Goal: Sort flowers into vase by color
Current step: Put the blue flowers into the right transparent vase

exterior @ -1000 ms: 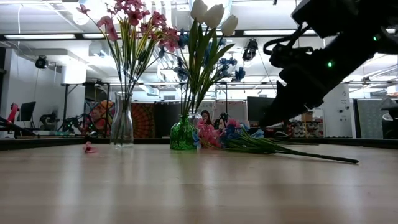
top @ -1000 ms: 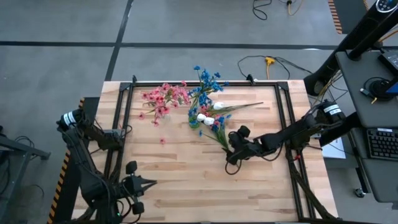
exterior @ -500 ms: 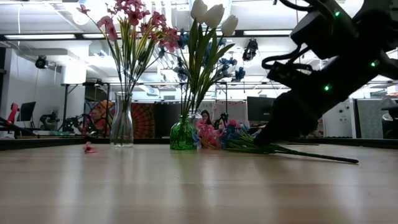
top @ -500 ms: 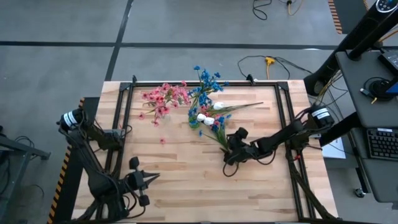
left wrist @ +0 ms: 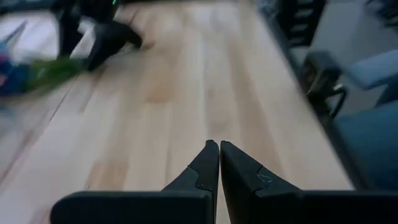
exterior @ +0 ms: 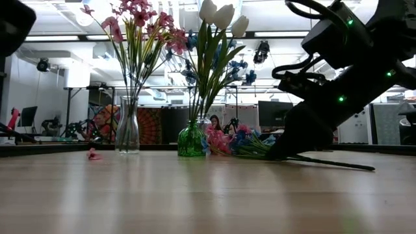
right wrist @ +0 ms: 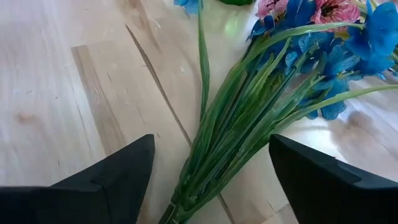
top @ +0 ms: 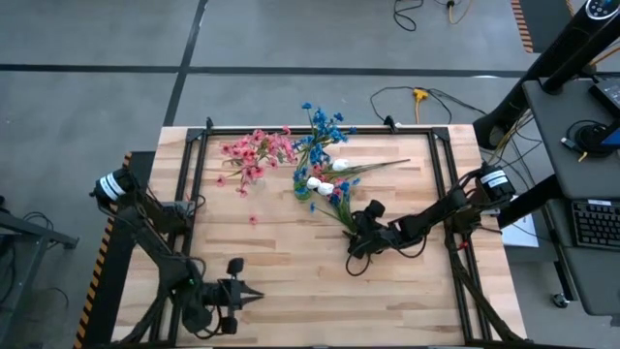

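The right gripper (top: pixel 354 229) is sitting low over the wooden table (top: pixel 291 281) near its middle, fingers (right wrist: pixel 112 177) spread wide, one on each side of a bundle of green stems (right wrist: pixel 236 134) but not touching it. That bundle is lying flat on the table; its blue blossoms (right wrist: pixel 373 37) and a few pink ones (right wrist: pixel 336 9) are pointing toward the green glass vase (exterior: pixel 191 140).

The green vase is standing upright at the far-centre of the table, holding white tulip-like flowers (exterior: pixel 221 14), with blue sprigs (top: pixel 325 124) in another glass vase behind it. Just beside it, on the left arm's side, a clear glass vase (exterior: pixel 127 127) is holding the pink sprigs (exterior: pixel 140 23). A loose pink blossom (exterior: pixel 93 155) is lying on the table near the clear vase.

The left gripper (top: pixel 254 295) is hovering near the table's front edge, well apart from the flowers, fingertips (left wrist: pixel 208 158) pressed together and empty.

No writing or labels are readable anywhere; the room bkgd is prob too far off to make any out.
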You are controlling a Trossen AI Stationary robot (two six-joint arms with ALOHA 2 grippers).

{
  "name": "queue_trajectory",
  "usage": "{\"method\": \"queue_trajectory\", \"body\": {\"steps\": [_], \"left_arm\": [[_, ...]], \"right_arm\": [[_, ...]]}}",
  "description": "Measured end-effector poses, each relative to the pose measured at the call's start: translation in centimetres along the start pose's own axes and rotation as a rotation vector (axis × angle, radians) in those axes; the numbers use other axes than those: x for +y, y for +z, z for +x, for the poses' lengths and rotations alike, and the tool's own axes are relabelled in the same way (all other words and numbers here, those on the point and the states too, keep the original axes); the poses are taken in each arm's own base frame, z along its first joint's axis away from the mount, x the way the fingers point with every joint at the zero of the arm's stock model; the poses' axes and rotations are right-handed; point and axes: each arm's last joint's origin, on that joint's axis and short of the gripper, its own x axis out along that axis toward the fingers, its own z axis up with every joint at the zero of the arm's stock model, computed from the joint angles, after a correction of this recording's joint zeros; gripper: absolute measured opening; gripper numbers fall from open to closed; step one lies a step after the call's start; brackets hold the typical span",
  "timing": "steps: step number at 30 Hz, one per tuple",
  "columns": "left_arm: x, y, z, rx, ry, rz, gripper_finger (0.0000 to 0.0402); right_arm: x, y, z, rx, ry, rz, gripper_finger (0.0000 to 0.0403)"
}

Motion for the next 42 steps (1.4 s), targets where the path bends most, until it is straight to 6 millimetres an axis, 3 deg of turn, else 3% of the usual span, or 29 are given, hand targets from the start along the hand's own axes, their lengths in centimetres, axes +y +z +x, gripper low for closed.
{"method": "queue_trajectory", "body": {"steps": [6, 18, 28, 35, 42], "left_arm": [[0.8, 0.0, 0.7, -0.112, 0.01, 0.02, 0.0], [1.6, 1.3, 1.9, -0.101, 0.077, 0.07, 0.0], [2.0, 0.9, 1.9, -0.074, 0.117, 0.01, 0.0], [2.0, 0.8, 1.9, -0.069, 0.12, 0.015, 0.0], [2.1, 0.8, 1.9, -0.065, 0.126, 0.019, 0.0]], "right_arm": [[0.0, 0.0, 0.0, 0.004, 0.009, 0.004, 0.025], [0.0, 0.0, 0.0, 0.006, 0.012, 0.008, 0.0149], [0.0, 0.1, -0.1, 0.008, 0.017, 0.027, 0.0065], [-0.4, 0.7, -0.9, 0.014, 0.018, 0.03, 0.0031], [-1.3, 1.9, -2.8, 0.034, 0.032, 0.058, 0.0028]]}}
